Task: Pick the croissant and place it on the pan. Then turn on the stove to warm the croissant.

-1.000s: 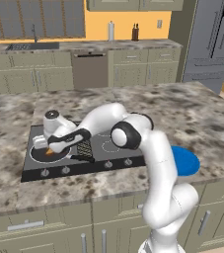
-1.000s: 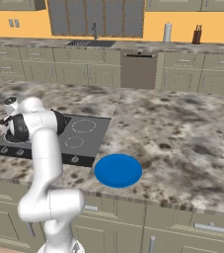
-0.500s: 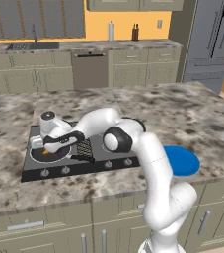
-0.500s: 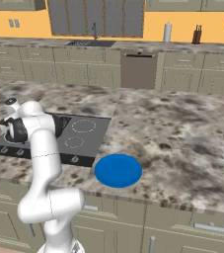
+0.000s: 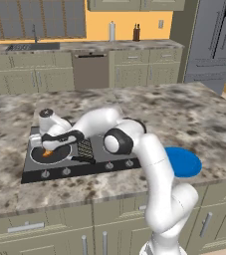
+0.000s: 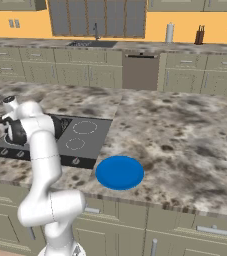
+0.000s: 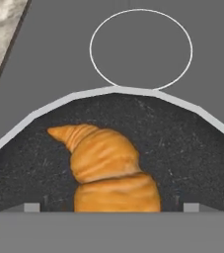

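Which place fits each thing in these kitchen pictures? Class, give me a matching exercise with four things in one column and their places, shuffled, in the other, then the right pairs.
Things
1. croissant
2. pan
3. blue plate
4. gripper

Places
A. on the stone counter, to the right of the stove
B. on the front left burner of the stove
C. lying inside the pan
D. low over the pan, fingers spread either side of the croissant

Pairs: 1-C, 2-B, 3-A, 4-D
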You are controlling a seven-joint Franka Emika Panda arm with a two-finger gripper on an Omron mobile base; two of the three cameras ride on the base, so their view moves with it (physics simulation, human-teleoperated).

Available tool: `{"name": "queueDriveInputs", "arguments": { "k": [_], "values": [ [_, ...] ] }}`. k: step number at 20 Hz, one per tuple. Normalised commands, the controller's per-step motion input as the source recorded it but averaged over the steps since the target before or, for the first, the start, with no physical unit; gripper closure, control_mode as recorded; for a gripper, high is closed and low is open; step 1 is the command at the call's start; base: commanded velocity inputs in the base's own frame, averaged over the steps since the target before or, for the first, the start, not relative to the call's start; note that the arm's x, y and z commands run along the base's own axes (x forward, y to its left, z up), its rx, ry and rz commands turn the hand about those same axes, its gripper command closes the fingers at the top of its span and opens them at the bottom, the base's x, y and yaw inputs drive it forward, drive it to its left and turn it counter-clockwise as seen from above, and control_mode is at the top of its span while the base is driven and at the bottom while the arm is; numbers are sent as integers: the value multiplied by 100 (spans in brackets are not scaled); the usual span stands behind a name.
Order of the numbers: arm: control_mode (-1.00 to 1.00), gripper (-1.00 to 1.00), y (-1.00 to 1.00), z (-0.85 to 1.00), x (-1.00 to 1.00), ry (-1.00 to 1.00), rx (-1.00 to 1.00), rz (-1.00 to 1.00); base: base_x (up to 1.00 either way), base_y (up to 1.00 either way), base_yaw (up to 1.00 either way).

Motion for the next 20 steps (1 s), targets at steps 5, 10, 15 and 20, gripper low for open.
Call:
{"name": "queueDriveInputs", "arguments": {
  "k": [5,10,15,20],
  "values": [
    [-100,-100,-5,50,-12,2,1,-4,0,0,0],
    [-100,-100,0,19,-39,5,1,-4,0,0,0],
    [-100,-100,-11,3,-65,1,4,-9,0,0,0],
    [-100,-100,-25,4,-62,0,6,-10,0,0,0]
  ]
}}
